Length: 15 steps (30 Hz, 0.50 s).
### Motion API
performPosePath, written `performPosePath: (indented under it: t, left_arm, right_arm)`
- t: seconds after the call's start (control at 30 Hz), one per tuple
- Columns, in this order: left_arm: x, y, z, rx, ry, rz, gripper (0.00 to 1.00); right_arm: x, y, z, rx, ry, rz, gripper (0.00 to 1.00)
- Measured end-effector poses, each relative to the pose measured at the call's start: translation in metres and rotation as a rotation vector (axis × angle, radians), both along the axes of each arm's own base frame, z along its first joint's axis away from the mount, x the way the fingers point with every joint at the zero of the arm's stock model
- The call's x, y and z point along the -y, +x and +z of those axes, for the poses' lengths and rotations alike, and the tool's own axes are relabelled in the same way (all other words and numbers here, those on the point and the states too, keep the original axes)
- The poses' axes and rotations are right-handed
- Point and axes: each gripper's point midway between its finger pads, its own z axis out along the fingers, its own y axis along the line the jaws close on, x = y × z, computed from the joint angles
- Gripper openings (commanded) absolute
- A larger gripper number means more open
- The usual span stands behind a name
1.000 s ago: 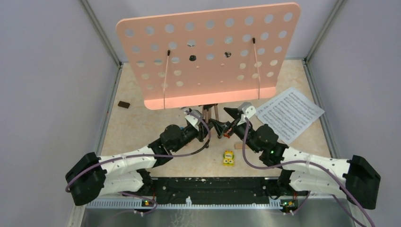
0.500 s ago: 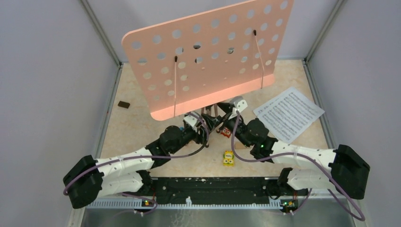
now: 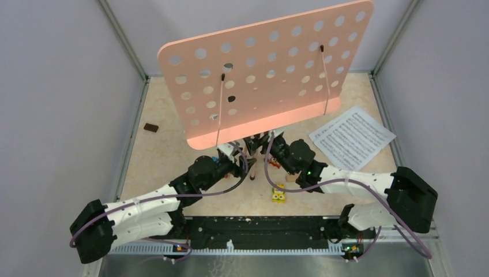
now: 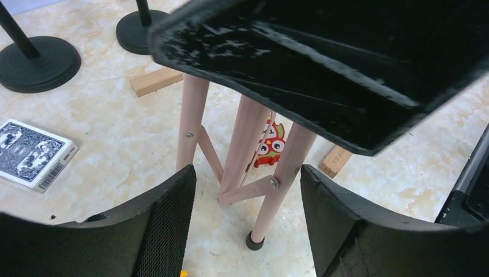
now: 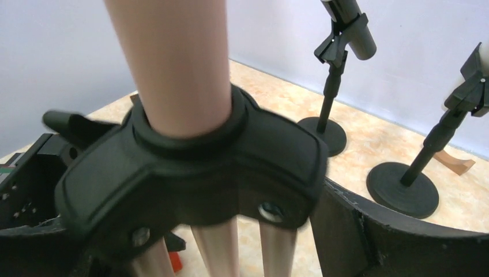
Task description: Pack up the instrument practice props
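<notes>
Left gripper: the left gripper (image 4: pixel 245 222) reaches in low under the music desk, its fingers (image 4: pixel 167 225) spread apart with a clear gap to the wood on each side.
Tripod legs: the pink tripod legs (image 4: pixel 245 144) stand upright between the left fingers, touching neither; one rubber foot rests on the table just in front of the gap.
Right gripper: the right gripper (image 5: pixel 202 242) sits higher on the stand from the right, its fingers wide on either side of the black hub (image 5: pixel 190 173); whether they press on it cannot be told.
Music desk: the pink perforated music desk (image 3: pixel 265 75) stands at the middle of the table, above both grippers, tilted with its right side higher.
Sheet music: a white sheet-music page (image 3: pixel 353 138) lies flat on the table to the right of the stand.
Microphones: two mic holders (image 5: pixel 403 187) stand beyond the stand, a dark microphone (image 5: pixel 353 29) on the left one, a white microphone (image 5: pixel 480 66) on the right one.
Around the legs: an owl toy (image 4: pixel 271 141) sits just behind the legs; a wooden block (image 4: pixel 155 81) and a card box (image 4: pixel 32 153) lie to the left.
Near side: a yellow owl toy sits between the arms.
In the way: the right arm crowds the stand just beside the left gripper.
</notes>
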Motion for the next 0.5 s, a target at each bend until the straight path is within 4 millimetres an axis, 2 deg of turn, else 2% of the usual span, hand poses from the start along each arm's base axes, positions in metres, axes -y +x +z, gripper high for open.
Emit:
performPosePath:
  t: [0.17, 0.27, 0.37, 0.43, 0.5]
  left_arm:
    - [-0.007, -0.004, 0.004, -0.003, -0.003, 0.010, 0.72]
    - [-0.012, -0.005, 0.007, -0.006, -0.012, 0.022, 0.73]
    - [-0.017, -0.008, 0.011, -0.013, -0.024, 0.029, 0.73]
    - [-0.021, -0.012, 0.014, -0.018, -0.039, 0.031, 0.74]
    - [-0.025, -0.014, 0.016, -0.020, -0.047, 0.032, 0.76]
  right_arm:
    - [-0.012, 0.008, -0.002, 0.010, -0.010, -0.001, 0.80]
    - [-0.017, 0.012, -0.003, 0.018, 0.003, -0.002, 0.70]
    - [-0.024, 0.018, -0.009, 0.022, 0.001, -0.012, 0.48]
    - [-0.028, 0.020, -0.011, 0.030, -0.002, -0.013, 0.21]
    - [-0.030, 0.024, -0.010, 0.039, -0.008, -0.021, 0.00]
